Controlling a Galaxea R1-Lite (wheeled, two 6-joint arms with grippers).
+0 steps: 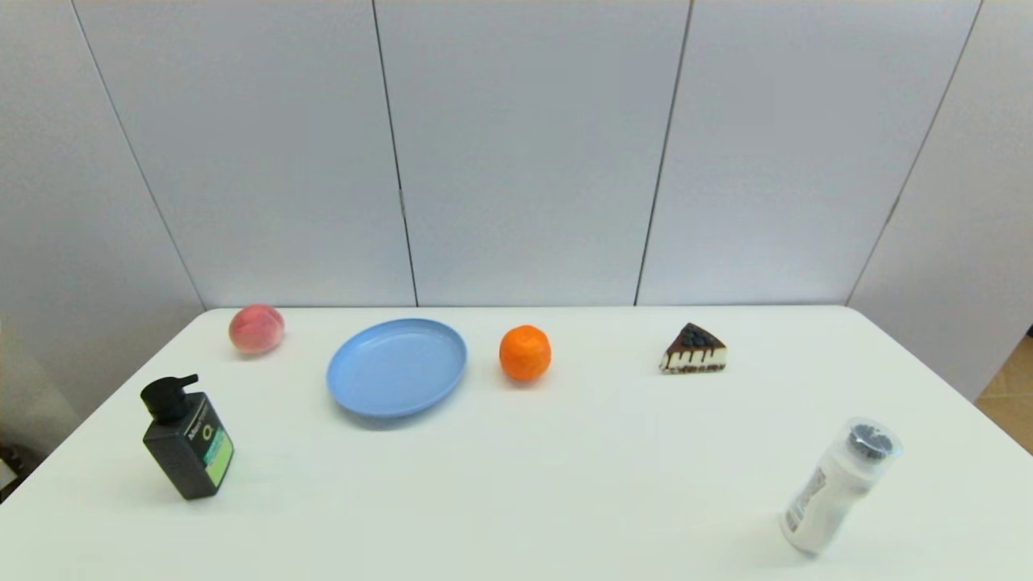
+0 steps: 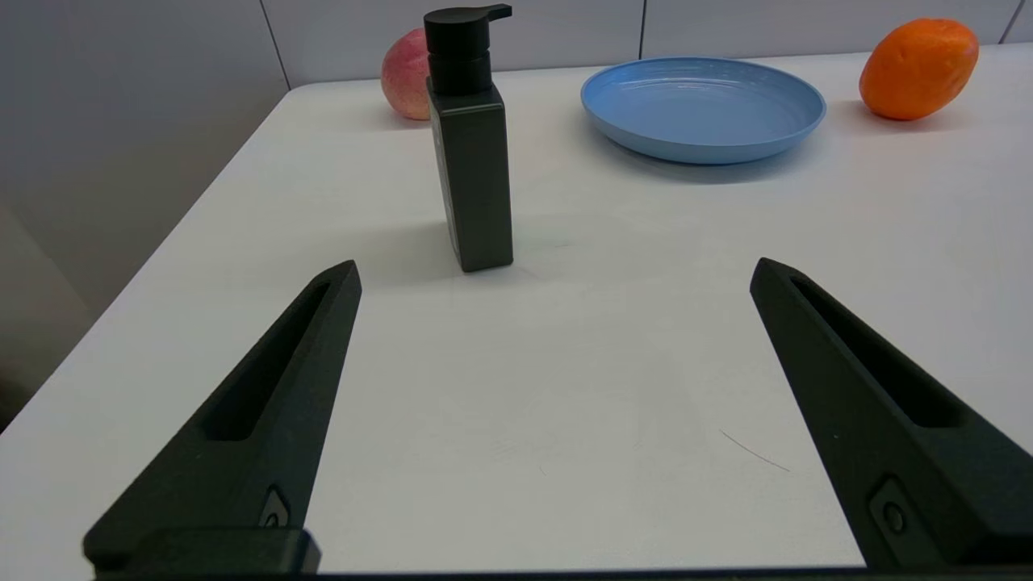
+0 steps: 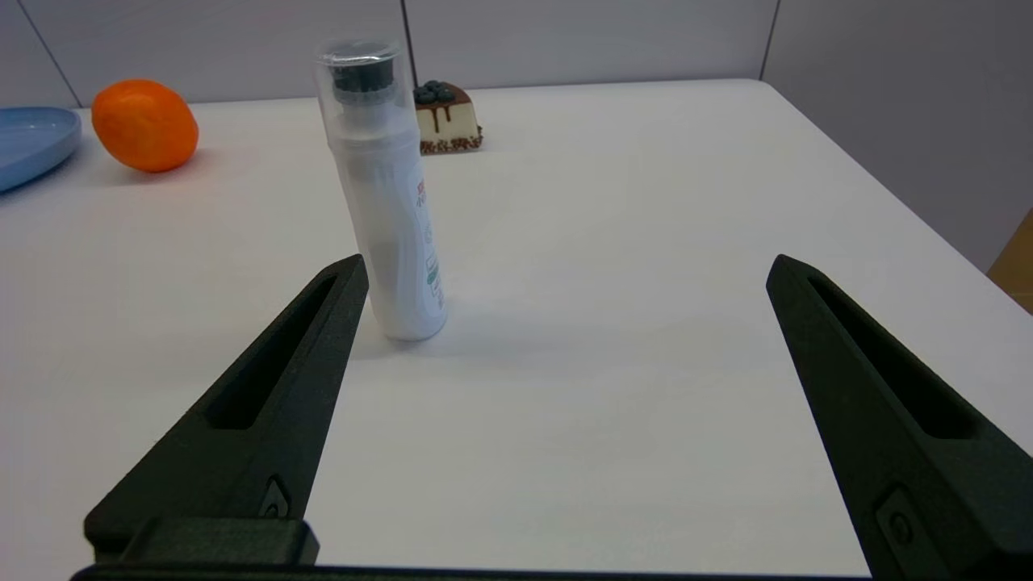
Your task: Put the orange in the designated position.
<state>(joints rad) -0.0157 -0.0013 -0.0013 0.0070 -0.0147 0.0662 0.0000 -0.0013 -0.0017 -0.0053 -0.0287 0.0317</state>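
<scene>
**Both tools waiting low at the near edge, orange untouched**

While neither arm is showing in the head view, both are sitting low and level at the near edge of the table, pointing toward the far side. The left tool is hanging with its fingers spread wide apart, holding nothing and touching nothing; the black pump bottle is standing upright just beyond its tips. The right tool is likewise gaping wide and gripping nothing, with the white bottle standing just past its left finger. The orange is resting on the table toward the far side, near the middle, just right of the blue plate and apart from it. The peach is lying at the far left, and the cake slice is sitting well to the orange's right.
</scene>
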